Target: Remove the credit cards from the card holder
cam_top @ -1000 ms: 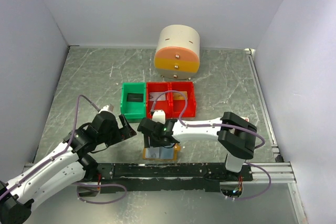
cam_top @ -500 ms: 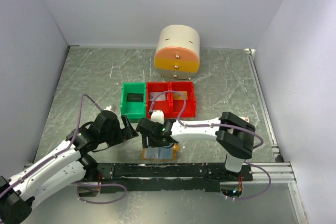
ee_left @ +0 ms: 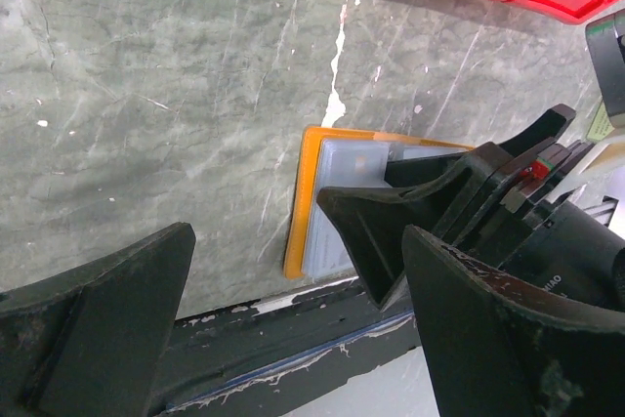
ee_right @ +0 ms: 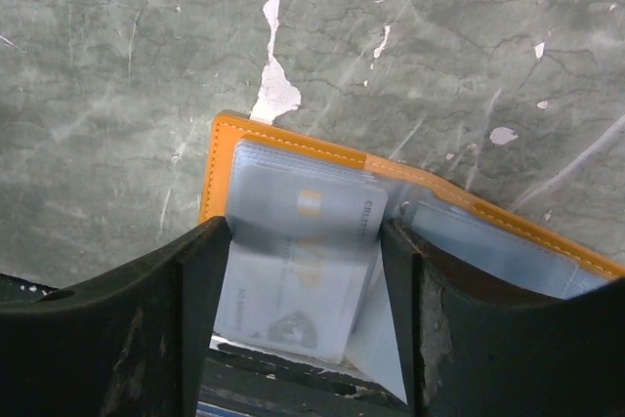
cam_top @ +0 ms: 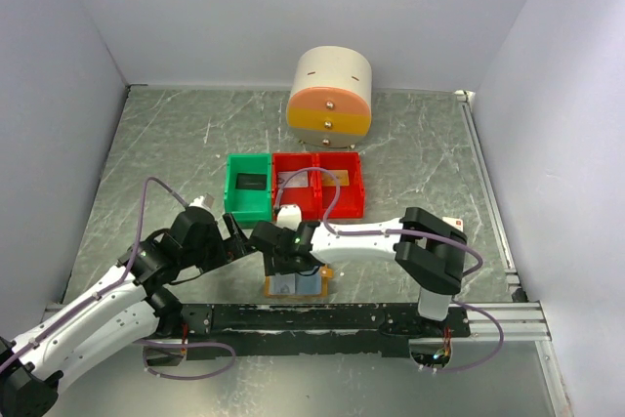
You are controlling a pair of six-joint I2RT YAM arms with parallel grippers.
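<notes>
Card holder (ee_right: 215, 168) lies open and flat directly under the right gripper (ee_right: 303, 241), a grey-silver card (ee_right: 293, 275) sitting in its clear left pocket. Beyond the gripper, a green bin (cam_top: 246, 208) holds a dark flat item (cam_top: 251, 182) beside red bins (cam_top: 354, 204). The right jaws stand partly apart, one at each side of the card; whether they squeeze it cannot be told. Just left, the left gripper (cam_top: 244, 238) gapes wide, empty.
</notes>
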